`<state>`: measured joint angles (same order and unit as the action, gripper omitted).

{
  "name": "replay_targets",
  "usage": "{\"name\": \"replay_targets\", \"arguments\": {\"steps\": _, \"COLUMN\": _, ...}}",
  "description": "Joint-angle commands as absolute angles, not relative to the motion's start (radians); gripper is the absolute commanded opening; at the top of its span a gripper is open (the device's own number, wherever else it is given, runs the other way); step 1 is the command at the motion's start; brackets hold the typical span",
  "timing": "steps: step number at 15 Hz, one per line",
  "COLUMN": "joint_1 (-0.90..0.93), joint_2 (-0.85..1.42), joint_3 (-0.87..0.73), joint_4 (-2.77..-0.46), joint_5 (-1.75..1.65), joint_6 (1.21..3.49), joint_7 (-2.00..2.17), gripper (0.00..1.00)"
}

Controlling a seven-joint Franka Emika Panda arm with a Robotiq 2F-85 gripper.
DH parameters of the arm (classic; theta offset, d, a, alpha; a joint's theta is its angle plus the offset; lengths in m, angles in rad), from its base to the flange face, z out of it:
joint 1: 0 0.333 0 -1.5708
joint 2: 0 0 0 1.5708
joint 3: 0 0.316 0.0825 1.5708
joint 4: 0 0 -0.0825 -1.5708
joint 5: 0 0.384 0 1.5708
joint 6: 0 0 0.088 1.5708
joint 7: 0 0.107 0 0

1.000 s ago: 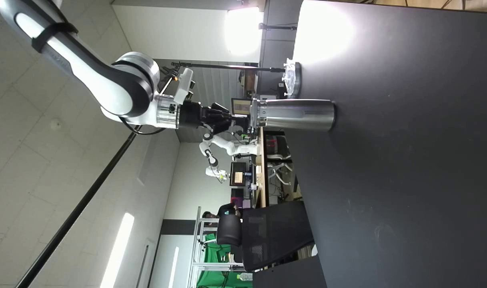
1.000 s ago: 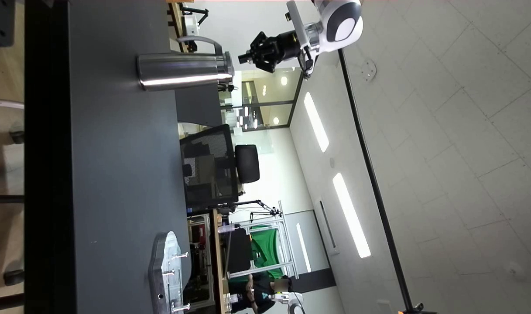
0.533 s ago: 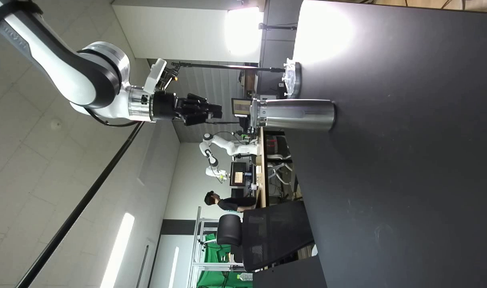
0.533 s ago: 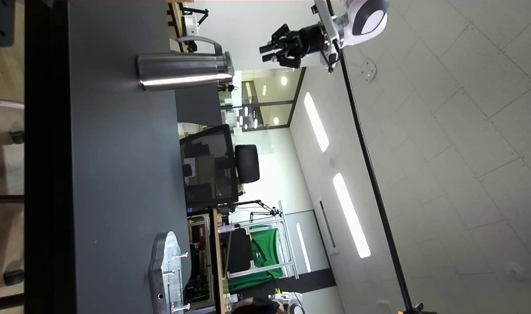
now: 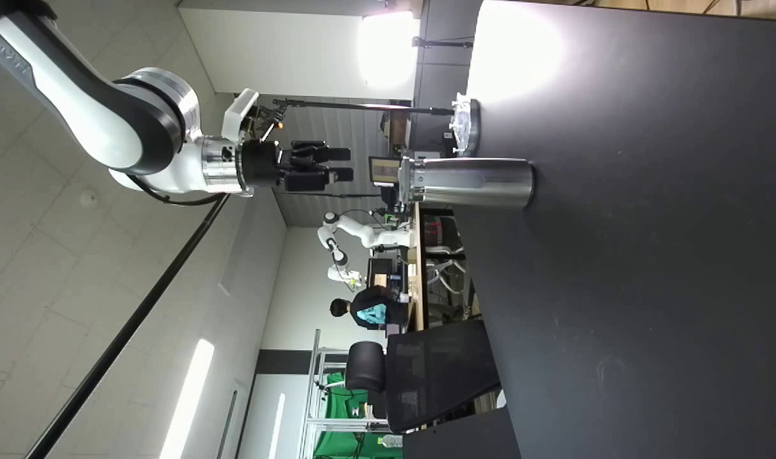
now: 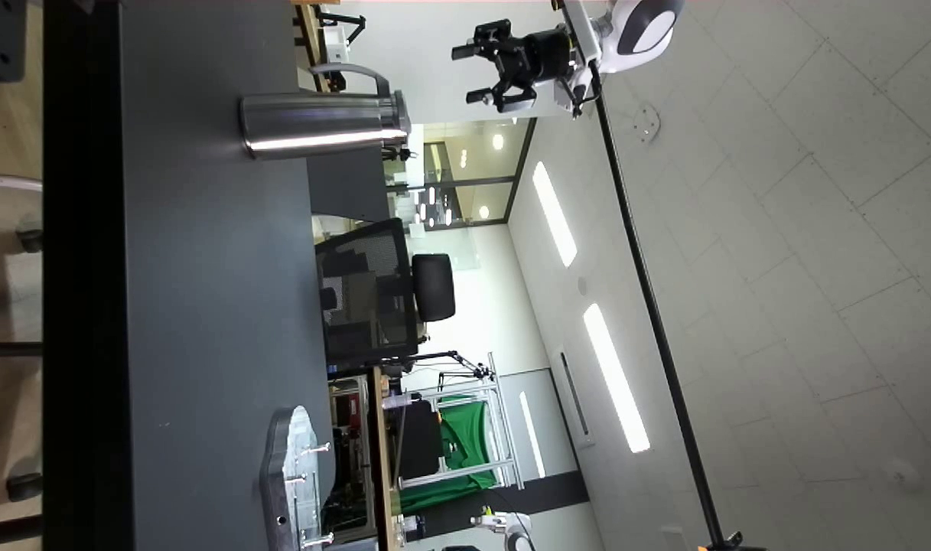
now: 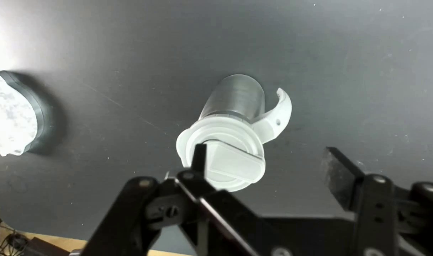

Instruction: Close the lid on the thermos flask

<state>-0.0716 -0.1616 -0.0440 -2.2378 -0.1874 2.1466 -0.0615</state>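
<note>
White and seated on the steel flask, the lid looks closed, with perhaps only tightening left; above, the gripper gapes wide, holding nothing.

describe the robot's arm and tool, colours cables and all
The arm is white and rounded with dark grey sections, a black strap, a silver collar and a black cable; faint lettering on it is too small to read. The tool is black and angular, with jointed fingers and round screw heads.

Both exterior views, turned sideways, show the flask side-on; the wrist view looks down.
</note>
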Motion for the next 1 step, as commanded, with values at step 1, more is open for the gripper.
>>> {"name": "replay_targets", "arguments": {"steps": 1, "joint_1": -0.067, "joint_2": -0.162, "joint_3": -0.048, "joint_4": -2.236, "joint_5": -0.189, "joint_6": 2.142, "joint_7": -0.062, "gripper": 0.87}}
